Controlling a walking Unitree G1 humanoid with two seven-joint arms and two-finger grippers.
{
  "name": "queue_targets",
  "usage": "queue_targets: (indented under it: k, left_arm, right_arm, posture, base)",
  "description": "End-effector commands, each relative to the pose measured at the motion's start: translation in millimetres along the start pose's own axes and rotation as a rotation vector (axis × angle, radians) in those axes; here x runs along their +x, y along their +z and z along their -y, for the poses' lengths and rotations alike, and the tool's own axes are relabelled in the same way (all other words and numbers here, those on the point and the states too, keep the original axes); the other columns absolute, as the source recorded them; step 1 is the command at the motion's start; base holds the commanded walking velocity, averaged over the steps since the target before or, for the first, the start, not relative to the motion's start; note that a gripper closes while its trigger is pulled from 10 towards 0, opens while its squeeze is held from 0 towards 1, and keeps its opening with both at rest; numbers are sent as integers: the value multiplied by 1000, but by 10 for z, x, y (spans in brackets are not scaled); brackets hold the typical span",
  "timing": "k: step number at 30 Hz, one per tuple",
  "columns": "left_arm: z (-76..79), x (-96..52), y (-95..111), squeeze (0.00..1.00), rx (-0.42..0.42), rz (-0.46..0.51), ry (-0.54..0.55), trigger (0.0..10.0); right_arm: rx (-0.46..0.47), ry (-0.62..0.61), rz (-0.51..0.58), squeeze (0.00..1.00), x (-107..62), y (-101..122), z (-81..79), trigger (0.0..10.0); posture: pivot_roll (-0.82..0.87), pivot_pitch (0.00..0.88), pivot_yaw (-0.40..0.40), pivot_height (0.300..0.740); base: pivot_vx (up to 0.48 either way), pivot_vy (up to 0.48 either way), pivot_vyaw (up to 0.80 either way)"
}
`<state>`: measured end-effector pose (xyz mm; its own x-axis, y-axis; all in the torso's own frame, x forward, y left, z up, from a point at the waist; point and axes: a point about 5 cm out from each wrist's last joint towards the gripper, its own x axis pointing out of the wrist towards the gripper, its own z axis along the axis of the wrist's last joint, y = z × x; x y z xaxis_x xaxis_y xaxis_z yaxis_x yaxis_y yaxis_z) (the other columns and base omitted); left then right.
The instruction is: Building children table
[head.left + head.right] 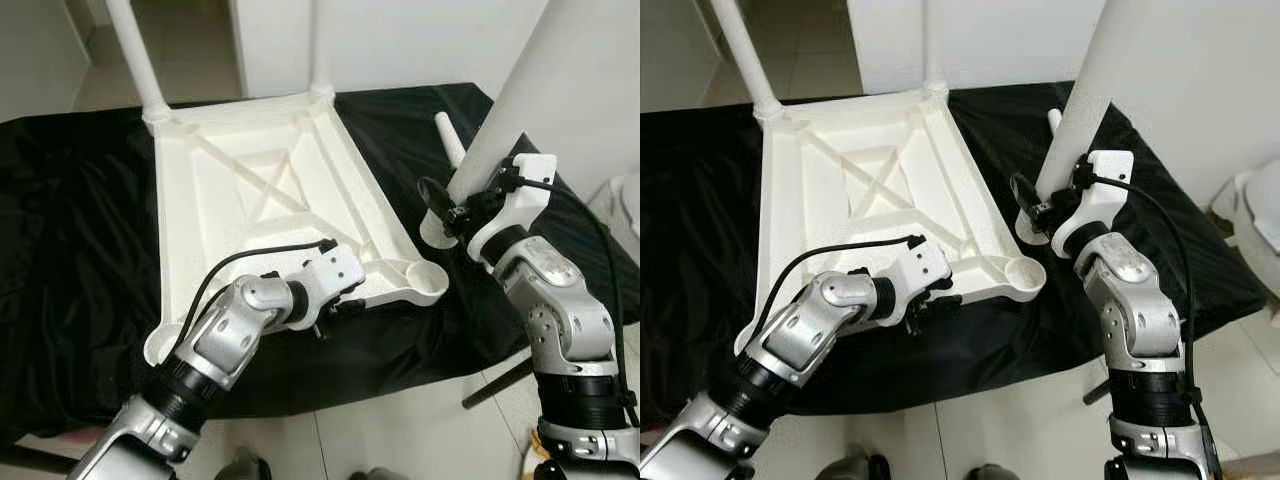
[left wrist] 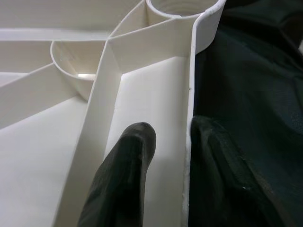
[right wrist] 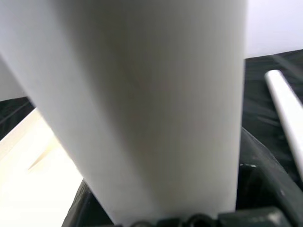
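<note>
I'm straddling the tabletop (image 1: 270,190) rim with the left gripper (image 2: 165,156), jaws narrow, one finger on each side of the wall, as it's lying upside down on the black worktop (image 1: 80,230). The right gripper (image 1: 452,212) is clamping the loose leg (image 1: 520,90) just beside the empty corner socket (image 1: 420,275); if it's tilting, I'm risking a jam there.

A white tabletop (image 1: 870,200) lies upside down on a black cloth (image 1: 690,220), two legs (image 1: 745,55) standing at its far corners. The left gripper (image 1: 930,295) straddles its near rim. The right gripper (image 1: 1040,215) clasps a tilted loose leg (image 1: 1095,90) beside the empty near-right socket (image 1: 1023,270).
</note>
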<state>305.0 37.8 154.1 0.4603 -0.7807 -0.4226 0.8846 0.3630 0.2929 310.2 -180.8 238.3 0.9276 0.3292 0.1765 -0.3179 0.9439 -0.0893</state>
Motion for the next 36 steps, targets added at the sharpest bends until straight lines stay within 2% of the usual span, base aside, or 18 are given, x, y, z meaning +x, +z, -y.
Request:
queue_targets:
  k: [1, 11, 13, 15, 16, 17, 18, 19, 21, 22, 25, 27, 28, 31, 36]
  left_arm:
    - [-241, -47, -158, 0, -18, -77, 303, 10000]
    - [-317, -62, -137, 0, 25, -86, 313, 10000]
    - [-285, -113, -110, 0, 35, -59, 260, 10000]
    - [-285, -113, -110, 0, 35, -59, 260, 10000]
    - [-227, -151, -68, 0, 19, -19, 203, 10000]
    - [-227, -151, -68, 0, 19, -19, 203, 10000]
    - [-159, -182, -31, 0, 13, 20, 139, 10000]
    - [-21, -236, 34, 0, -3, 94, 25, 10000]
    - [-21, -236, 34, 0, -3, 94, 25, 10000]
    - [48, -269, 77, 0, -4, 131, -30, 10000]
    - [94, -297, 113, 0, -11, 161, -67, 10000]
    - [151, -366, 241, 0, -65, 243, -124, 10000]
    - [156, -387, 290, 0, -83, 274, -133, 10000]
    - [159, -399, 318, 0, -94, 288, -137, 10000]
    - [129, -421, 371, 0, -122, 311, -71, 10000]
  right_arm:
    - [-7, 0, 25, 0, -21, 53, -10, 10000]
    - [-6, 8, 3, 0, -51, 10, -20, 10000]
    - [-8, 23, -16, 0, -61, -34, -30, 10000]
    - [-8, 23, -16, 0, -61, -34, -30, 10000]
    - [-10, 37, -27, 0, -58, -66, -43, 10000]
    - [-10, 37, -27, 0, -58, -66, -43, 10000]
    - [-13, 49, -35, 0, -49, -95, -59, 10000]
    - [-18, 65, -47, 0, -22, -141, -78, 10000]
    - [-18, 65, -47, 0, -22, -141, -78, 10000]
    - [-19, 71, -49, 0, -4, -158, -85, 10000]
    - [-20, 75, -52, 0, 10, -168, -90, 10000]
    - [-19, 86, -58, 0, 69, -204, -104, 10000]
    - [-19, 92, -60, 0, 95, -220, -112, 10000]
    - [-20, 104, -65, 0, 135, -250, -138, 10000]
    - [-10, 129, -79, 0, 202, -337, -210, 10000]
  posture:
    - [-84, 87, 9, 740]
    - [-91, 91, 15, 740]
    - [-88, 92, 14, 740]
    - [-88, 92, 14, 740]
    - [-80, 91, 12, 740]
    - [-80, 91, 12, 740]
    - [-75, 90, 10, 740]
    - [-65, 85, 5, 740]
    - [-65, 85, 5, 740]
    - [-60, 84, 3, 740]
    - [-60, 84, 3, 740]
    - [-45, 78, -8, 740]
    - [-43, 77, -10, 740]
    - [-37, 75, -15, 740]
    - [-30, 71, -21, 740]
  base:
    - [0, 0, 0]
    - [0, 0, 0]
    - [0, 0, 0]
    - [0, 0, 0]
    - [0, 0, 0]
    - [0, 0, 0]
    - [0, 0, 0]
    - [0, 0, 0]
    - [0, 0, 0]
    - [0, 0, 0]
    - [0, 0, 0]
    - [0, 0, 0]
    - [0, 0, 0]
    - [0, 0, 0]
    - [0, 0, 0]
